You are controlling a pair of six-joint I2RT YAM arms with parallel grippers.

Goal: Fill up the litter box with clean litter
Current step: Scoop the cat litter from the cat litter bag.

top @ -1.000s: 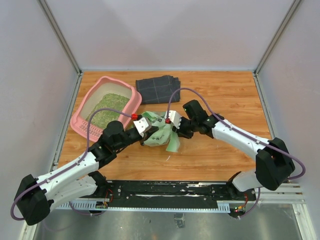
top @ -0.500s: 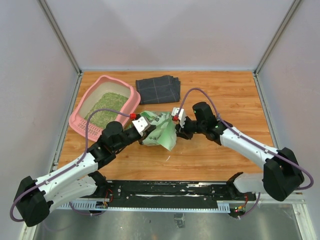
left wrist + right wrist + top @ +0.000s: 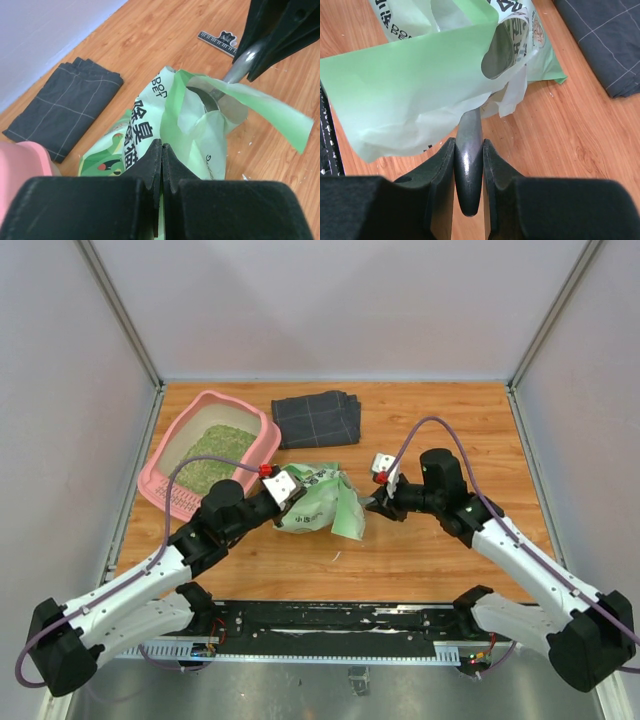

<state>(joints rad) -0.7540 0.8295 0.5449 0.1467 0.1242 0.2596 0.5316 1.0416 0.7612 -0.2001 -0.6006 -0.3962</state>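
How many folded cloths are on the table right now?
1: the dark grey folded cloth at the table's far edge, right of the pink litter box. The green bag might hide another.

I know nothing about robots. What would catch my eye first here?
The crumpled green-and-white bag mid-table: the left gripper pinches its edge while the right gripper holds a grey metal scoop reaching into its mouth. Then the pink litter box at the far left, with greenish litter spread inside.
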